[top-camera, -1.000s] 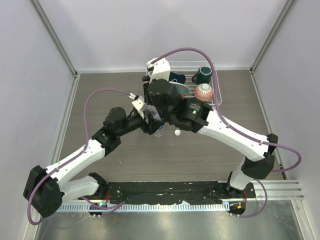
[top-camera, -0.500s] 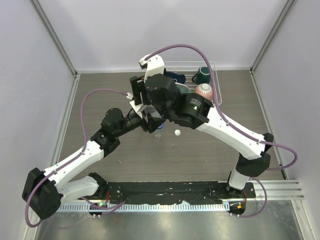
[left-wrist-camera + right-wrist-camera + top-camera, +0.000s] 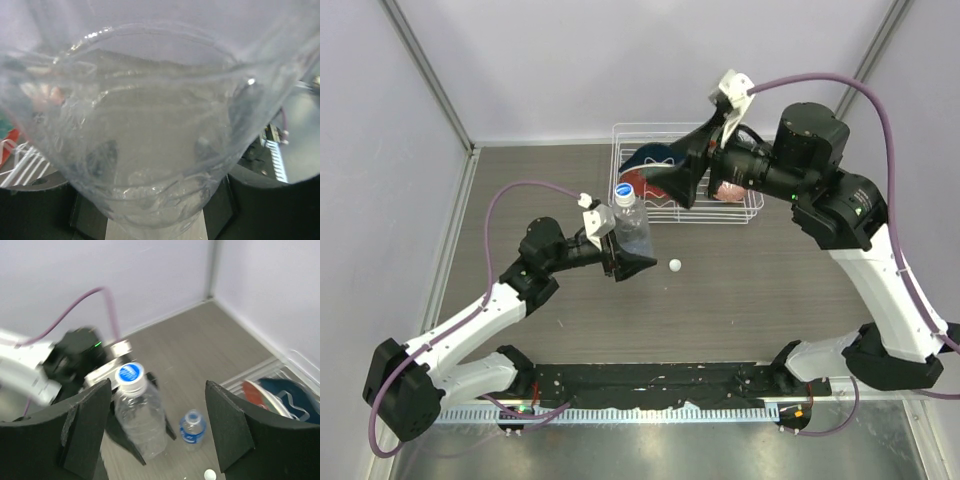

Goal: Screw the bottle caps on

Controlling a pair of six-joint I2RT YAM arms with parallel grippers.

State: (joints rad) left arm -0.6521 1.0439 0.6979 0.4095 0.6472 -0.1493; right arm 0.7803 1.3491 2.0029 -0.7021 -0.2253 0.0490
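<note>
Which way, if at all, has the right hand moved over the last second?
Yes: the right hand left the bottle, moving back-right over the wire rack.

A cap (image 3: 625, 193) sits on the bottle (image 3: 634, 232). On the table (image 3: 750, 300) right of it lies a second cap (image 3: 674, 265); a rack (image 3: 705, 212) stands behind.

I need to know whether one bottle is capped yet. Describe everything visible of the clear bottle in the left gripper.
The clear bottle is thin, ribbed, see-through plastic with no label. It stands roughly upright in front of the wire rack. A cap with a white rim and blue centre sits on its neck; how tightly cannot be told. The left gripper clasps its lower body from the side.
</note>
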